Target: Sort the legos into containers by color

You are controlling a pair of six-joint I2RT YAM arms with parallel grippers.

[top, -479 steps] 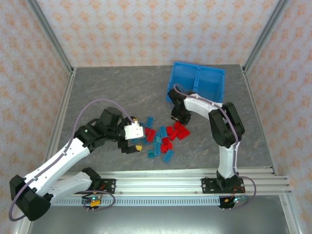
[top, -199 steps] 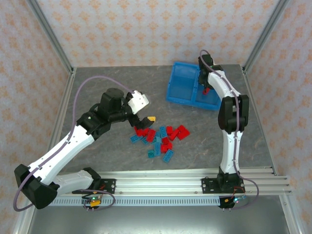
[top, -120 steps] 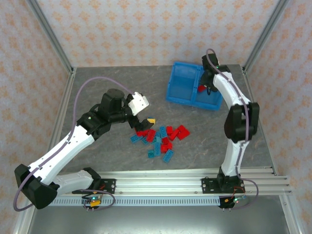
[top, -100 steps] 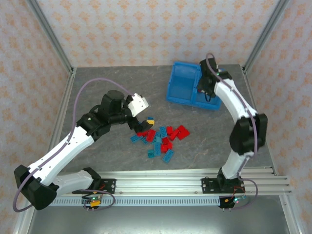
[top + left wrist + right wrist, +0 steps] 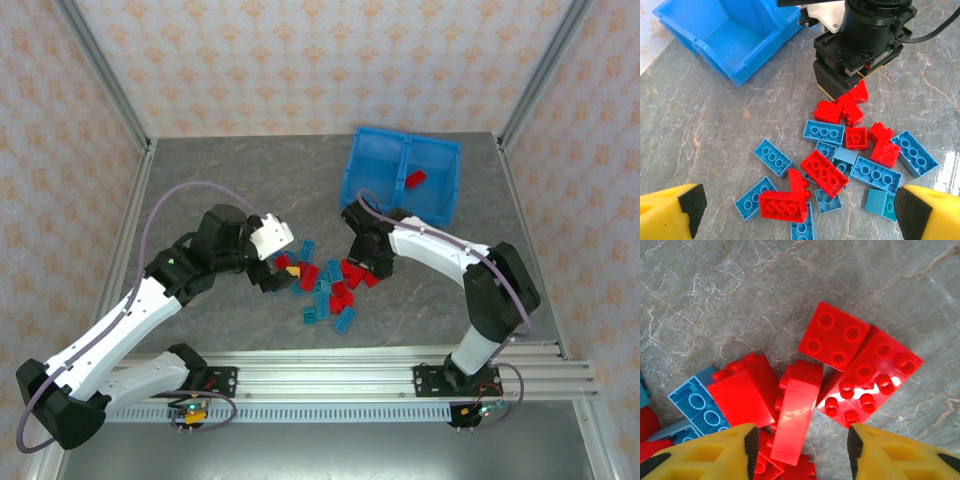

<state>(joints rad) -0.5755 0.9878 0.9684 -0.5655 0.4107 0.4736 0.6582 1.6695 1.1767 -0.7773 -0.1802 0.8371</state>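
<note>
Right gripper point(image 5: 801, 440) is open and empty, fingers point(image 5: 715, 452) either side of a red lego point(image 5: 796, 410). My left gripper point(image 5: 800, 205) is wide open above the legos point(image 5: 875, 175), empty too.

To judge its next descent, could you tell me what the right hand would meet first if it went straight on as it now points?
Most likely the red lego lying on its side, centred between the open fingers of the right hand; how far below it lies is unclear.
</note>
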